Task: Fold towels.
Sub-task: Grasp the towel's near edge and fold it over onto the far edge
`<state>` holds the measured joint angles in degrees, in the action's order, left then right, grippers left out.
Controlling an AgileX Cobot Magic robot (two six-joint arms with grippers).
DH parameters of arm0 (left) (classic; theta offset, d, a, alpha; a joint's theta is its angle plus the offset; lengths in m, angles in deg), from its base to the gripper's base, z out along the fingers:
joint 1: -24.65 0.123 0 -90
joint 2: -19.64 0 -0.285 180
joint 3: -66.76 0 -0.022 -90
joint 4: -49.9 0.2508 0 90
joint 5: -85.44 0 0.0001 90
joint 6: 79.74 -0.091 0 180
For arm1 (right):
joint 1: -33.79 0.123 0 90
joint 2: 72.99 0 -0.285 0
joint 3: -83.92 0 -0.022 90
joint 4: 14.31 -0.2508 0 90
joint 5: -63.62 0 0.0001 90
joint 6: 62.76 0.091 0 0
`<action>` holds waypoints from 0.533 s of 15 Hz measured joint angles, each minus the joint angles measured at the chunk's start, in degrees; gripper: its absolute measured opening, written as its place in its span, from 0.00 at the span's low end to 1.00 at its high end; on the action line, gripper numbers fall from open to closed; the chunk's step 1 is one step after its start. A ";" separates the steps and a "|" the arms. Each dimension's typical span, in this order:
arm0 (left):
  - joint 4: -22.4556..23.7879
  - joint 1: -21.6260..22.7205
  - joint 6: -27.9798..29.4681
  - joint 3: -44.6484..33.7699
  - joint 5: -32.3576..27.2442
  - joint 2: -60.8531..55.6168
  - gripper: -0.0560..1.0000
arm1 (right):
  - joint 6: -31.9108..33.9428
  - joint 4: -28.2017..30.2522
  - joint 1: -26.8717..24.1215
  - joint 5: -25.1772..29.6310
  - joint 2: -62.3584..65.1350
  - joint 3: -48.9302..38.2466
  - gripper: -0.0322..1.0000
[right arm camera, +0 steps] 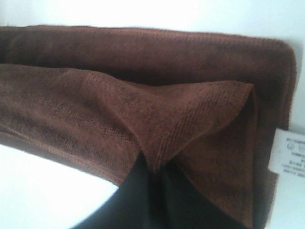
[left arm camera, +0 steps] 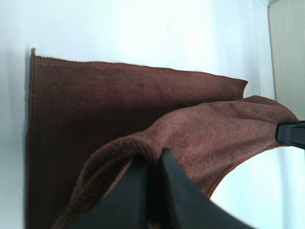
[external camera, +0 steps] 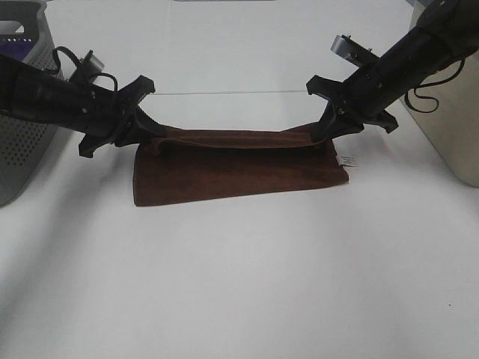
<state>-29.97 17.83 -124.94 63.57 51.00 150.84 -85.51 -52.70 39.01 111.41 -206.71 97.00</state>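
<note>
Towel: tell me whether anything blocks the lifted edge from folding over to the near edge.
Nothing visible does. The left gripper and right gripper pinch the raised edge of the towel; only its flat layer lies before the near edge.

The two black arms come in from the left and right edges of the scene and slope down toward the middle. The left pincer (external camera: 152,137) and the right pincer (external camera: 323,129) sit level with each other, well apart. Each has its jaws pressed together, pinching a lifted corner of the towel (external camera: 239,176).
</note>
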 joint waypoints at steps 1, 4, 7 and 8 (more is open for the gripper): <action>0.00 0.00 0.00 1.66 0.00 2.41 0.07 | 0.06 -0.06 0.00 -1.83 -1.43 0.46 0.05; 0.40 -1.03 0.00 5.50 0.00 7.05 0.10 | 0.11 0.57 0.00 -5.73 -4.01 0.46 0.05; 1.03 -1.60 -0.06 6.13 0.63 7.91 0.35 | 0.11 0.74 0.00 -8.02 -4.24 0.52 0.18; 1.09 -1.60 -0.17 6.13 0.63 7.91 0.50 | 0.11 0.74 0.00 -7.96 -4.24 0.52 0.32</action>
<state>-28.88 16.23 -125.11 69.70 51.63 158.74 -85.40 -51.95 39.01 103.44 -210.95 97.52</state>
